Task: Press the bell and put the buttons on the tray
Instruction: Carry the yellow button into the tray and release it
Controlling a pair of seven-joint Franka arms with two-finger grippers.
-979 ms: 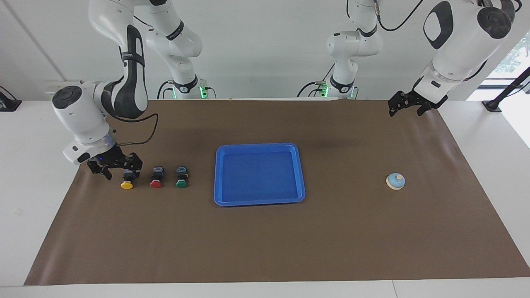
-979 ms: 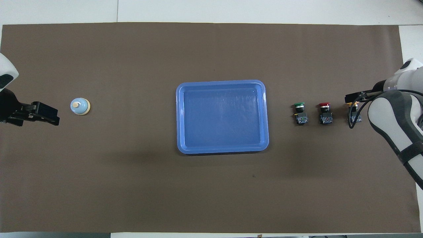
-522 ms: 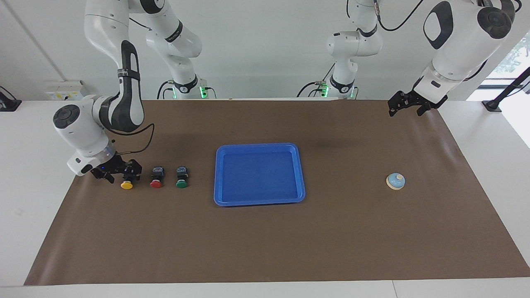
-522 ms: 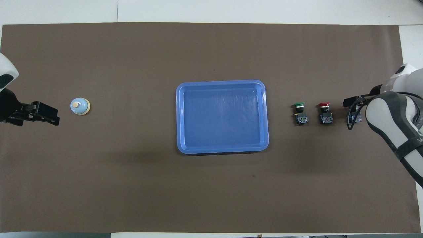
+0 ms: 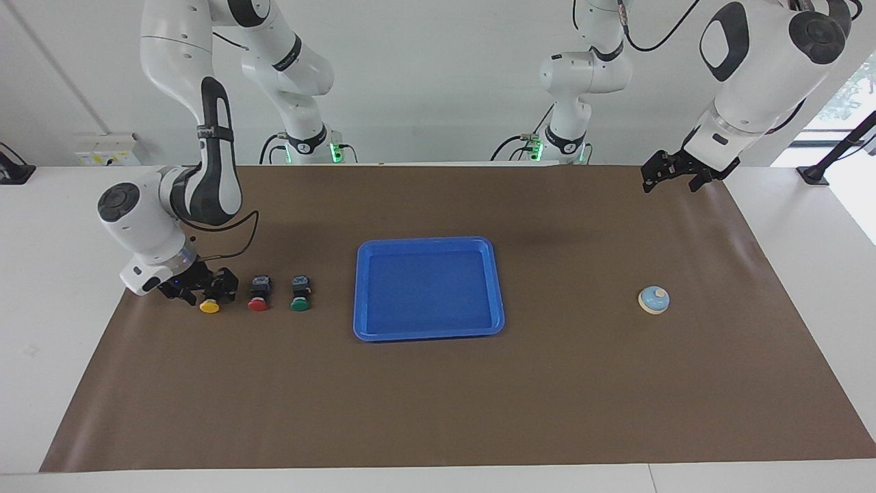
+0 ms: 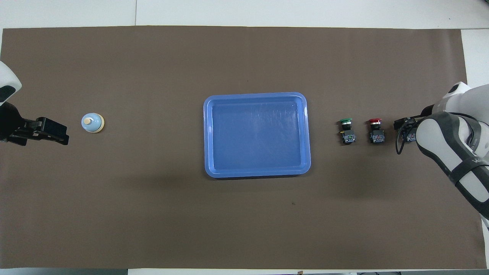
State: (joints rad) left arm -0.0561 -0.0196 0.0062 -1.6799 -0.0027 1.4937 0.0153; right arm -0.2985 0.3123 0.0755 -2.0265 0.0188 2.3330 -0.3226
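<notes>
Right gripper (image 5: 207, 286) was down at table level on the yellow button (image 5: 209, 305), at the right arm's end of the brown mat (image 5: 438, 411). Its fingers sat on either side of the button's black body, with the yellow cap showing just clear of them. Whether they had actually pinched the body or only bracketed it could not be told. In the overhead view the arm's own forearm covered most of that button, so only the gripper (image 6: 404, 124) edge showed there.

Beside the yellow button, toward the tray, the red button (image 5: 258, 296) lay on the mat, and next along was the green button (image 5: 300, 294). The three formed a row. All lay on their sides with caps pointing away from the robots, and the red and green ones stood apart from each other and from the gripper.

The blue tray (image 5: 429, 331) sat mid-mat with nothing in it, well apart from the green button.

Toward the left arm's end of the table, the bell (image 5: 653, 299) stood upright on the mat, blue dome and cream knob showing, with nothing touching it.

Left gripper (image 5: 676, 171) hung raised in the air over the left arm's end of the mat, waiting. Its fingers were fully open.
</notes>
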